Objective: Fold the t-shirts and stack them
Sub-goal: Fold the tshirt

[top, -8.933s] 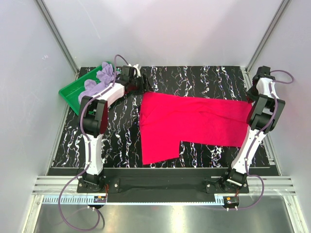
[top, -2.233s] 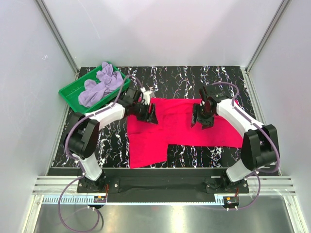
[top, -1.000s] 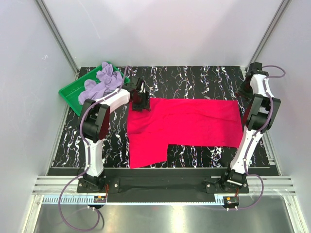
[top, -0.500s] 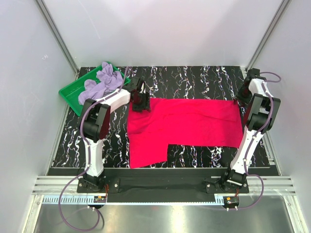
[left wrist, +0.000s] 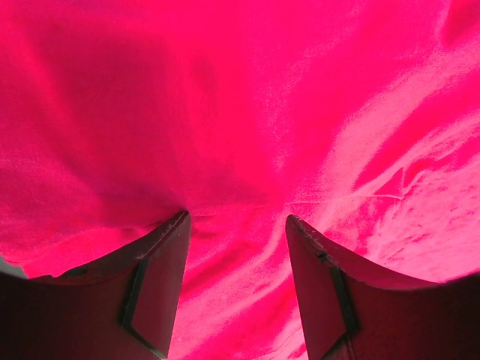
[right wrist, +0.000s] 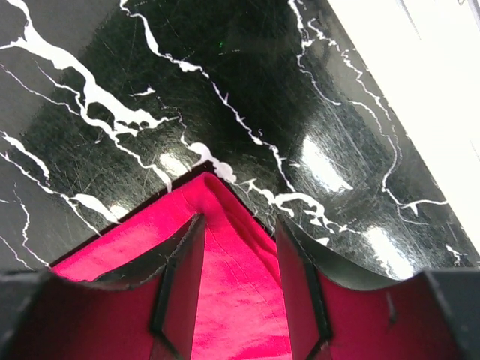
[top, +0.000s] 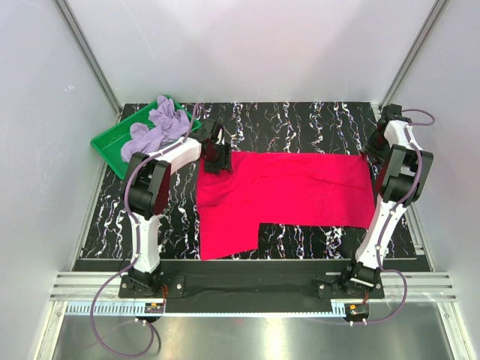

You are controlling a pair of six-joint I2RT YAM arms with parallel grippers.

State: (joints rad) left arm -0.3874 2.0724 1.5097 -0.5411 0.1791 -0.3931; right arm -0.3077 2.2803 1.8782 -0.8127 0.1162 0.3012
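The crimson t-shirt (top: 300,187) lay spread flat across the middle of the table (top: 300,120), one part reaching toward the near edge. The left hand (left wrist: 236,225) was at the shirt's far left corner, its fingers spread with cloth lying loose between them. The right hand (right wrist: 240,225) stood at the far right corner, fingers likewise apart, straddling the cloth's tip. The lavender t-shirt (top: 154,127) sat crumpled in the green tray (top: 105,146) at the table's far left corner.
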